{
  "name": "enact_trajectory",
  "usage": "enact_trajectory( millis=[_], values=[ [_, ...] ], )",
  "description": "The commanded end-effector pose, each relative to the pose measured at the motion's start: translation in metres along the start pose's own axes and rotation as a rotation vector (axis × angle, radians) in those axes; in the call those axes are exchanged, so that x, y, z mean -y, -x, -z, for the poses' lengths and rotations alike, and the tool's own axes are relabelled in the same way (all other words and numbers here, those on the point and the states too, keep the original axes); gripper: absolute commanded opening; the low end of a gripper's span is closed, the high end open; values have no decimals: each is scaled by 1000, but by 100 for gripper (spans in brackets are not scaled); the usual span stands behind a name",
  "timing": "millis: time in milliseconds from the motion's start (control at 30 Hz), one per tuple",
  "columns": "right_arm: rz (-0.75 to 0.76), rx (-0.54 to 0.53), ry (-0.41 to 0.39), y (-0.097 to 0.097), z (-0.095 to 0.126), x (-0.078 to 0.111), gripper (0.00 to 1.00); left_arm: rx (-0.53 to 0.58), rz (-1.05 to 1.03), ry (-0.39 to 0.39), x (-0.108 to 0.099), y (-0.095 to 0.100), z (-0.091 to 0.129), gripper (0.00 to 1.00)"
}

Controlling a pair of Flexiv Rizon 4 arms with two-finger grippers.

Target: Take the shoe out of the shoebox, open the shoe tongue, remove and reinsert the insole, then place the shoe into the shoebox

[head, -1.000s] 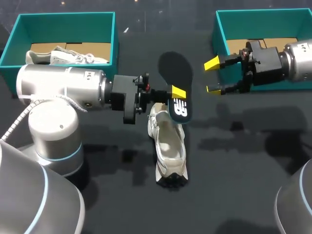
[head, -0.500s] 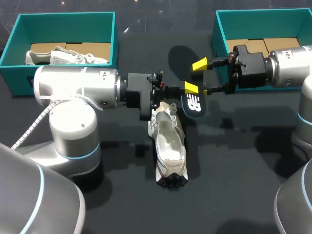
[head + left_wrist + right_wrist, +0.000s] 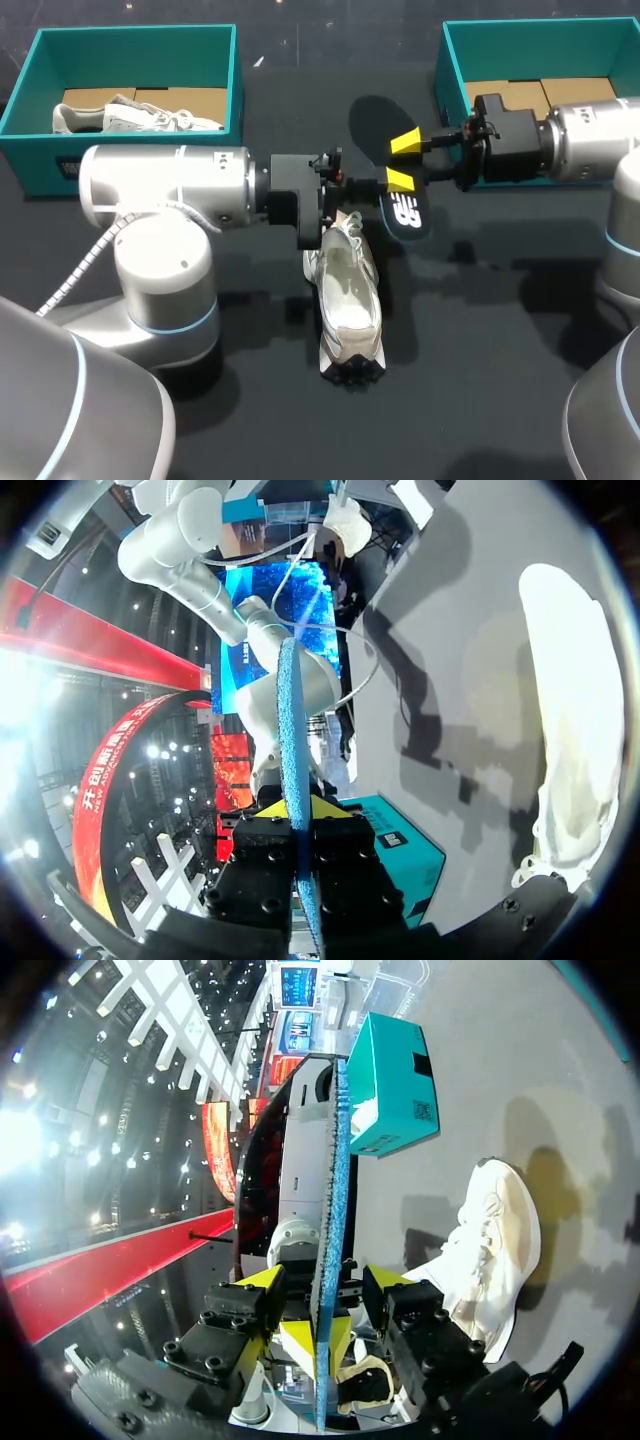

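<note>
Head: L end effector (image 3: 388, 183) clamped on insole (image 3: 372, 122), held roughly flat just past one end of shoe (image 3: 345, 300). Shoe lies on surface (image 3: 500, 350), between L box (image 3: 130, 30) and R box (image 3: 540, 25). R end effector (image 3: 405, 162) straddles insole. L wrist: insole (image 3: 290, 720) pinched between own fingers. R wrist: insole (image 3: 330, 1160) between spread fingers (image 3: 262, 1278), gap each side.
</note>
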State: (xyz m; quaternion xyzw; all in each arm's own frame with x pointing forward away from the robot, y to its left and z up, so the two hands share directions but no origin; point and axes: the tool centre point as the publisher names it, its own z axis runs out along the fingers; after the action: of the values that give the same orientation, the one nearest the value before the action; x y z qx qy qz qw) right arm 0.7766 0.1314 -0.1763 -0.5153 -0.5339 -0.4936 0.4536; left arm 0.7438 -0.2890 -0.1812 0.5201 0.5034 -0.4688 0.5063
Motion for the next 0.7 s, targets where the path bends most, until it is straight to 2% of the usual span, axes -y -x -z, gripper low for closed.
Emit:
enact_trajectory(
  millis=[33,133,233,267,433,633,667,700],
  values=[
    [0,-3,-3,2,-4,-3,48,4,0,5,2,-1,-5,0],
    [-1,-6,-3,3,-4,-3,43,6,3,3,3,-2,-5,0],
    [0,-10,-3,4,-4,-3,29,6,6,0,4,-2,-5,0],
    [1,-11,-3,4,-4,-3,28,6,7,0,5,-2,-5,0],
    [-4,-15,-5,5,-3,-2,31,3,2,2,4,-2,-3,0],
    [-14,-18,-8,6,-2,0,29,-3,-6,-3,5,-3,-1,0],
    [-14,-18,-9,6,-2,1,27,-4,-8,-4,5,-3,-1,0],
    [-16,-17,-10,6,-2,1,17,-4,-8,-5,6,-3,-1,0]
  ],
)
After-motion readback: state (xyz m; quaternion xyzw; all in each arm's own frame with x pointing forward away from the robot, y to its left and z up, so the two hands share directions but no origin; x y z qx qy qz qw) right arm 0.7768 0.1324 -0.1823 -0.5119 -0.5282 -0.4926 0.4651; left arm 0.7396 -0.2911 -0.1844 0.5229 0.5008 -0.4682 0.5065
